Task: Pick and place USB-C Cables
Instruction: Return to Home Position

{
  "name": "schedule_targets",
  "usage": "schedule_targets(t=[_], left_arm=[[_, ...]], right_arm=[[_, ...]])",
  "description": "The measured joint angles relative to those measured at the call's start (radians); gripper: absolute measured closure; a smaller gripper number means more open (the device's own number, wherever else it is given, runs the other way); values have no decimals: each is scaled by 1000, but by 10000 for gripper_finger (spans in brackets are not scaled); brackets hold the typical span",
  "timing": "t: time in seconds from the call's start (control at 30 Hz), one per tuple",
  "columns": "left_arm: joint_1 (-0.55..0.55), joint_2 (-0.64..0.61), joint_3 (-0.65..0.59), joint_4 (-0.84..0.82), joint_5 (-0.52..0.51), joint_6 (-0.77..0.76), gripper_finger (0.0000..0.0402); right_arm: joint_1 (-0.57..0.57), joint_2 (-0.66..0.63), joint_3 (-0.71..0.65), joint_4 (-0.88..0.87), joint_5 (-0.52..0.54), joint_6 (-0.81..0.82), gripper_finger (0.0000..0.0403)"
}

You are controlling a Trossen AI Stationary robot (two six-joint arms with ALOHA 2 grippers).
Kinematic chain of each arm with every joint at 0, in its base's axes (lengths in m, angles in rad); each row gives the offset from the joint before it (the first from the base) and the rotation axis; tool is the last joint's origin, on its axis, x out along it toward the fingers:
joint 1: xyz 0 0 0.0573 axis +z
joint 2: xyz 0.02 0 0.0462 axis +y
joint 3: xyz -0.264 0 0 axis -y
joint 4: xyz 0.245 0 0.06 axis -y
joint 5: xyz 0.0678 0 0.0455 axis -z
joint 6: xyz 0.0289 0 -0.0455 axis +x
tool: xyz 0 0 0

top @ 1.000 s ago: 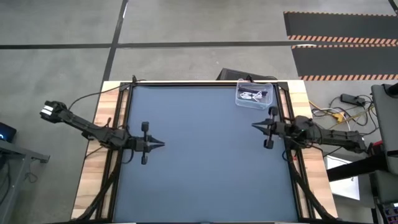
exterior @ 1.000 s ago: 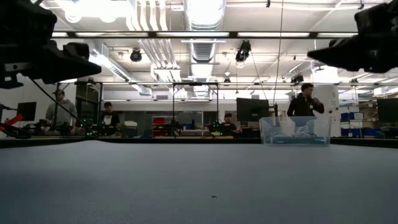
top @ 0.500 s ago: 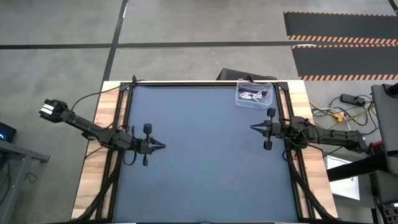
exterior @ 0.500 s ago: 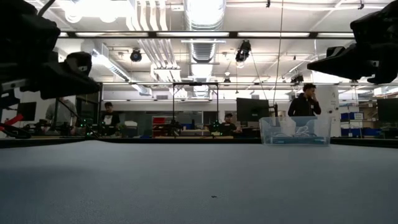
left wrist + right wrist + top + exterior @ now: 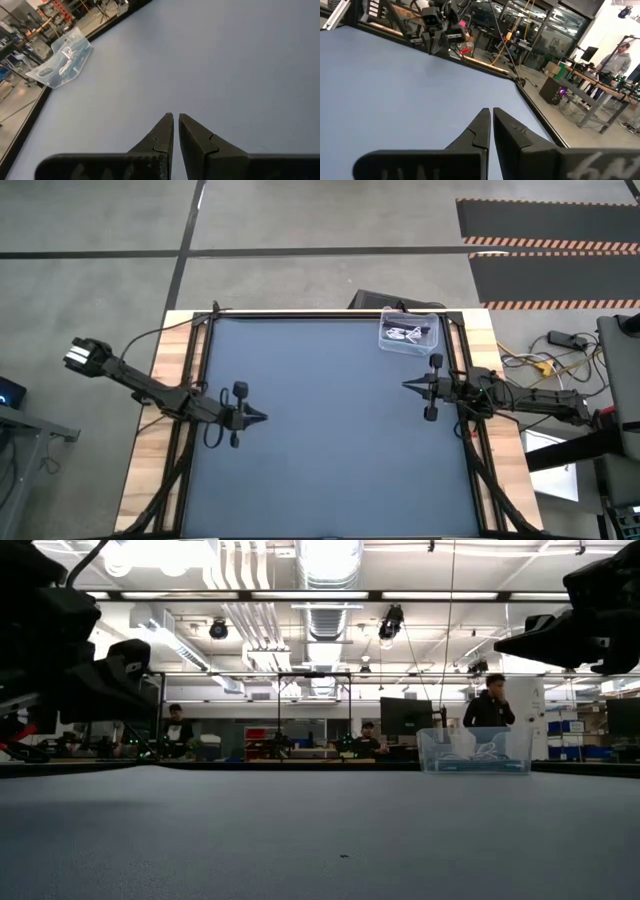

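The USB-C cables (image 5: 405,334) lie inside a clear plastic bin (image 5: 425,345) near the table's far right corner; I make out white and dark strands, not each cable. The bin (image 5: 475,765) stands on the blue mat, and it also shows in the left wrist view as the bin (image 5: 75,65). My left gripper (image 5: 262,417) hovers shut over the left half of the mat, pointing right, its tips (image 5: 175,118) closed on nothing. My right gripper (image 5: 405,387) hovers shut near the right edge, pointing left, just nearer than the bin, tips (image 5: 491,111) closed on nothing.
The blue mat (image 5: 330,440) spreads between the two grippers, framed by a dark rail and wooden table edges (image 5: 150,450). People sit and stand at benches (image 5: 360,745) in the room beyond the far edge. Cords lie on the floor (image 5: 545,360) to the right of the table.
My left gripper has sunk lower, staying shut. My right gripper has dropped slightly and then held still. The bin and cables have not moved.
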Motion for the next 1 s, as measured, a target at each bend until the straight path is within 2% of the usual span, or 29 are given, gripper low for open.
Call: schedule_targets(t=[1.0], left_arm=[[0,178,0,0,0,0,388]], right_arm=[[0,0,0,2,-1,0,392]])
